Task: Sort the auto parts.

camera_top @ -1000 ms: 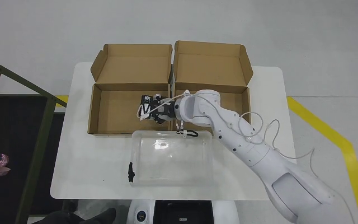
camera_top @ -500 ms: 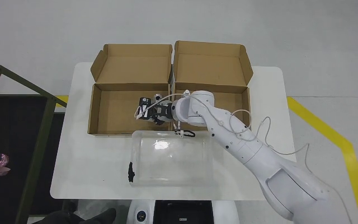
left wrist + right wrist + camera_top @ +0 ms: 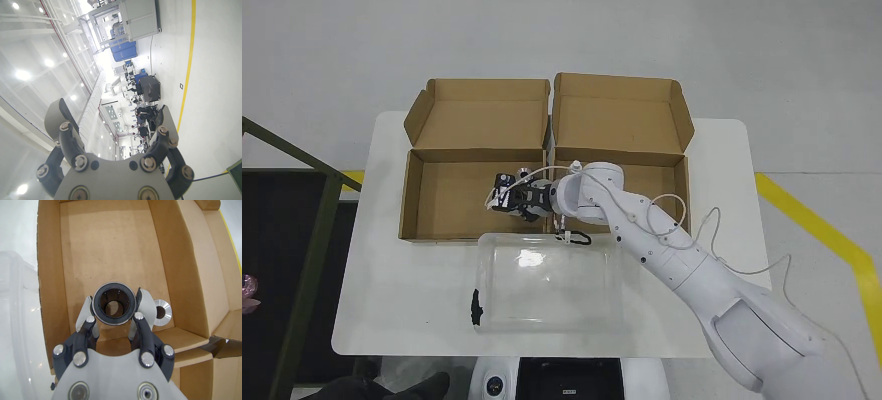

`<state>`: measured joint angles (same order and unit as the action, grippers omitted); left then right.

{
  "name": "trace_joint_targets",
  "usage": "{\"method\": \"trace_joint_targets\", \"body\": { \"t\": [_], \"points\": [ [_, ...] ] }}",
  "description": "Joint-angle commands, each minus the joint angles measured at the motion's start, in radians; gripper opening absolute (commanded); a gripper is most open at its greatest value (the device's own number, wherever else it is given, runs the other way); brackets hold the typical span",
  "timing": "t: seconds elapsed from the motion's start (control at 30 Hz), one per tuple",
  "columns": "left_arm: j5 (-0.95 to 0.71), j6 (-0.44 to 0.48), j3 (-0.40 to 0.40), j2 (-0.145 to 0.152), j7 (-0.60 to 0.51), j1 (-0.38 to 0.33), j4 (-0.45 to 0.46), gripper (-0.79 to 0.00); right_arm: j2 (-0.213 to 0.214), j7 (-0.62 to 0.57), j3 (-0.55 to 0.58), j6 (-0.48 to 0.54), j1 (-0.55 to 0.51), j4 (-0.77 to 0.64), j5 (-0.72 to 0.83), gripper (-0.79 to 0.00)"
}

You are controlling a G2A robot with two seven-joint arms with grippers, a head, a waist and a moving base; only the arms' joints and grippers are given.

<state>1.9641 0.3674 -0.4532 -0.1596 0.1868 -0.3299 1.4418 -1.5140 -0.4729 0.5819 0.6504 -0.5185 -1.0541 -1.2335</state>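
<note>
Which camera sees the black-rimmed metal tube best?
Right wrist view: the black-rimmed metal tube sits close, open end visible, in the right gripper. Top view: a tiny speck. Left wrist view faces the hall.

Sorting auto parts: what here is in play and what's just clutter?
In play: right gripper, black bearing it holds, silver ring, left box, right box, clear bin.
Lying about: left gripper, open; yellow floor line; dark surface beside table.

Boxes plain brown cardboard. Counter white. Bin clear, with a small black part at its left edge. Bearing black-rimmed with a dark bore. Ring shiny silver. Right pincer has pale grey fingers, black links and silver screws; left pincer the same. Floor line yellow.
</note>
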Motion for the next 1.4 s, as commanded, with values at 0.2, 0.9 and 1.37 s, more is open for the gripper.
{"method": "trace_joint_targets", "body": {
  "t": [0.2, 0.9, 1.37],
  "points": [
    [0.0, 0.0, 0.0, 0.0, 0.0, 0.0, 0.0, 0.0, 0.003, 0.019, 0.031, 0.013, -0.003, -0.031, -0.004, -0.191],
    [0.0, 0.0, 0.0, 0.0, 0.0, 0.0, 0.0, 0.0, 0.136, 0.013, 0.336, 0.123, -0.33, -0.617, -0.115, -0.154],
    [0.0, 0.0, 0.0, 0.0, 0.0, 0.0, 0.0, 0.0, 0.223, 0.219, 0.627, 0.181, -0.652, -0.851, -0.28, -0.169]
  ]
}}
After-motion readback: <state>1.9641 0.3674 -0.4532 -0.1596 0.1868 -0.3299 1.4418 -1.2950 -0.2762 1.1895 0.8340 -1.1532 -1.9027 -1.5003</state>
